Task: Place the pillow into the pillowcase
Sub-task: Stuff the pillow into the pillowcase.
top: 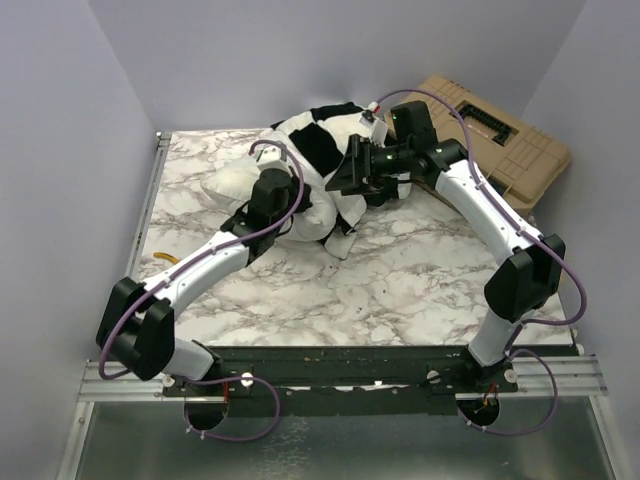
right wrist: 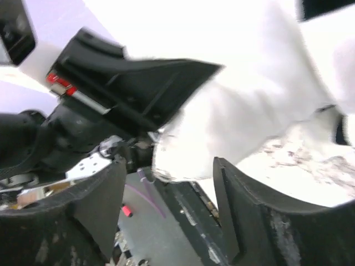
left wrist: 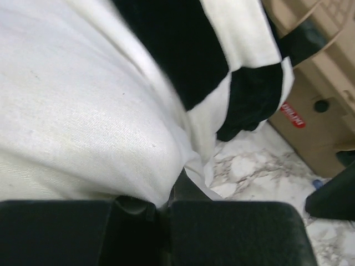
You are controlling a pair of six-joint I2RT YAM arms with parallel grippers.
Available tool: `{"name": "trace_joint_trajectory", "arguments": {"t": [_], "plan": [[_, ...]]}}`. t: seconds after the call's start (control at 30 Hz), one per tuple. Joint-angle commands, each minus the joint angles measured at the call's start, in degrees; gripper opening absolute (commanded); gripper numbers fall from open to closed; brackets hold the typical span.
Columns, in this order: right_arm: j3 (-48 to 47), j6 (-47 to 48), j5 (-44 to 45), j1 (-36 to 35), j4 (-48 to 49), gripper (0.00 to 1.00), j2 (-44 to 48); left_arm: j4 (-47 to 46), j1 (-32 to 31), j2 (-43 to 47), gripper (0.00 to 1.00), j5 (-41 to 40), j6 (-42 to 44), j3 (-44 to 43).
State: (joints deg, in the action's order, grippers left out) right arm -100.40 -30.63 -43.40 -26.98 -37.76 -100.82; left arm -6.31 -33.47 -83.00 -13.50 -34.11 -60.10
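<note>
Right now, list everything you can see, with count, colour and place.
pillow: one, plain white, far middle of the table, partly covered by the pillowcase.
pillowcase: one, black-and-white checked, draped over the pillow's far end.
hard case: one, tan, at the table's far right corner.
table: one, grey-veined white marble pattern, under everything.
left fingers: one pair, black, shut on white pillow fabric.
right fingers: one pair, black, open, by the pillowcase's right side.

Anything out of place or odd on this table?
Yes. The tan case sits skewed at the far right corner, apparently past the table edge. A small orange scrap lies at the left edge, too small to identify. The pillowcase is bunched over one end of the pillow.
</note>
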Motion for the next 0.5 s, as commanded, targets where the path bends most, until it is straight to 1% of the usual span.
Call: {"name": "trace_joint_trajectory", "arguments": {"t": [0.0,0.07,0.13,0.17,0.27,0.37,0.47], "plan": [[-0.71,4.16,10.72,0.79,-4.12,0.73,-0.49,2.18,1.17,7.0,0.0,-6.61,1.42,7.6],[0.72,6.17,14.03,0.71,-4.99,0.76,-1.7,2.22,1.22,8.54,0.0,-6.39,1.1,9.69],[3.13,8.15,18.13,0.42,-4.76,0.86,-2.87,2.27,1.3,9.72,0.0,-5.88,0.79,10.89],[4.62,9.05,20.94,-0.13,-3.99,0.87,-3.28,2.34,1.31,10.12,0.0,-5.72,0.5,11.29],[6.55,11.71,25.71,-2.38,-2.06,0.89,-5.73,2.92,1.33,10.87,0.0,-5.17,0.33,11.49],[6.05,13.49,33.53,-6.2,-2.26,0.9,-9.35,3.67,1.26,10.97,0.0,-5.0,0.53,11.26],[7.15,12.94,42.14,-7.62,-0.46,0.9,-11.38,4.39,1.39,10.85,0.0,-4.53,0.53,10.83]]}}
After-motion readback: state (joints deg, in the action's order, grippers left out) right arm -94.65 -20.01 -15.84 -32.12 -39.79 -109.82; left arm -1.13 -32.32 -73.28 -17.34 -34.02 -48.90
